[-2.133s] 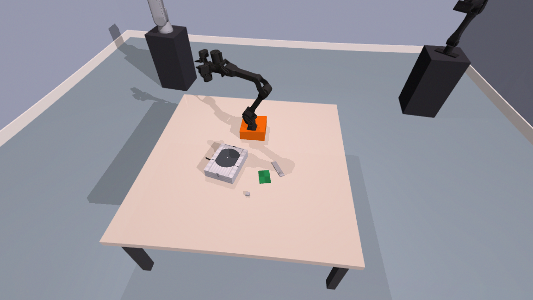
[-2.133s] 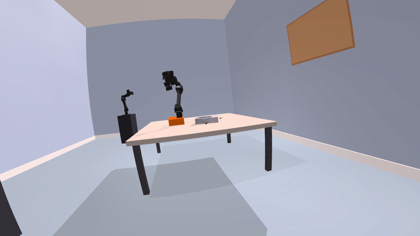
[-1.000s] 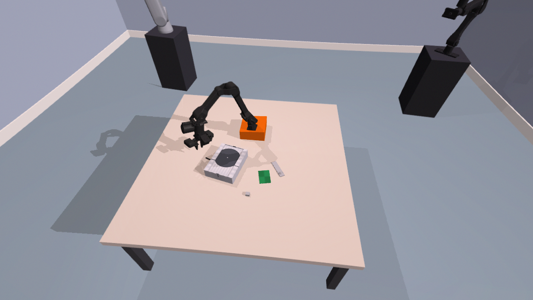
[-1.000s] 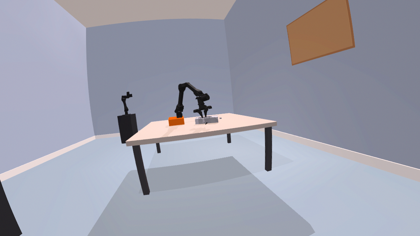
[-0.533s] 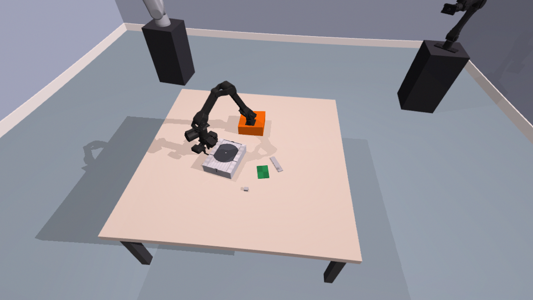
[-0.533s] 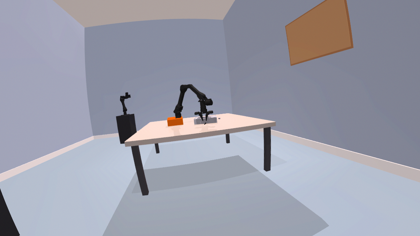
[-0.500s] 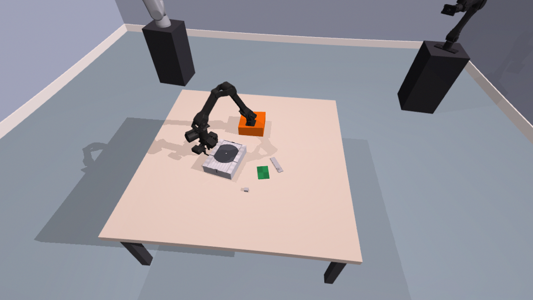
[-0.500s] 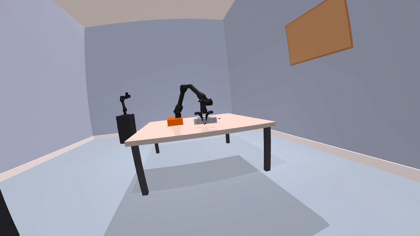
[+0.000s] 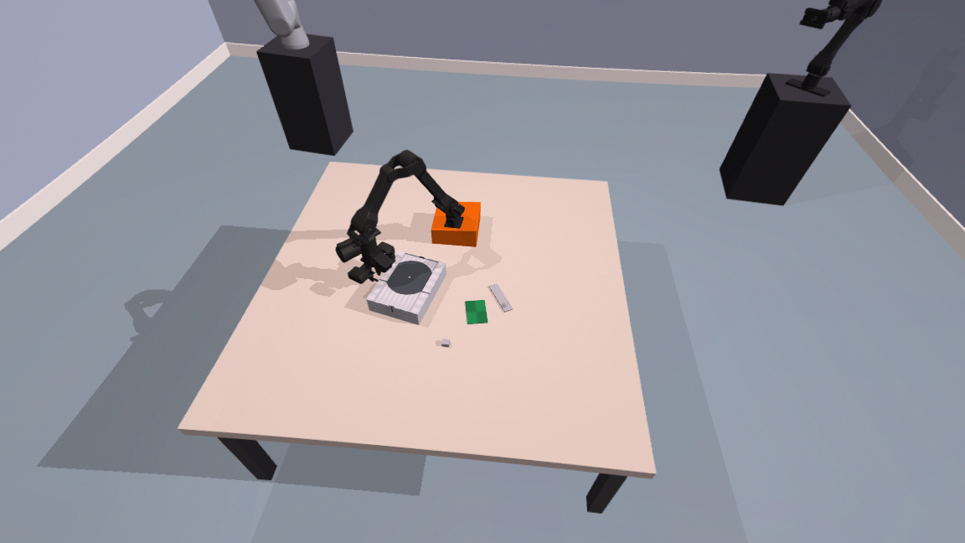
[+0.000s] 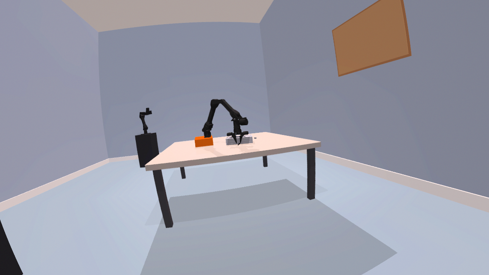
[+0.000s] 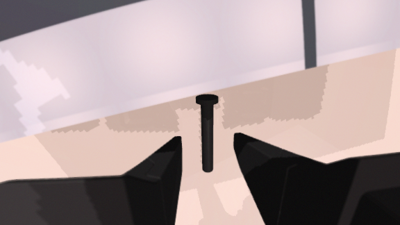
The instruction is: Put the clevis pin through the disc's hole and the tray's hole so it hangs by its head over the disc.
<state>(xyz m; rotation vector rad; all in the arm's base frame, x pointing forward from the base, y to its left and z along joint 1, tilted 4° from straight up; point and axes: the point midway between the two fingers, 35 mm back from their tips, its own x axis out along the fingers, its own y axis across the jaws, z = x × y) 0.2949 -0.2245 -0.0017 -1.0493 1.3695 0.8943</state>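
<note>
While the gripper [image 9: 378, 275] [image 10: 238, 143] [image 11: 207, 135] is hovering low toward the left edge of the surface [image 9: 539, 391] [image 10: 280, 142] [image 11: 390, 132], its fingers are standing partly open and holding nothing. Just right of that edge, the pin [image 10: 239, 144] [image 11: 207, 153] is lying beside the tray [image 9: 398, 297] [image 10: 247, 141] [image 11: 156, 69], mostly hidden from above. In the wrist view it is showing between the fingertips, its head pointing trayward and its long axis running across their closing direction, so straight lowering and closing is seeming right. Farther right, the disc [image 9: 400, 285] [image 11: 35, 14] is lying flat, awaiting the pin.
</note>
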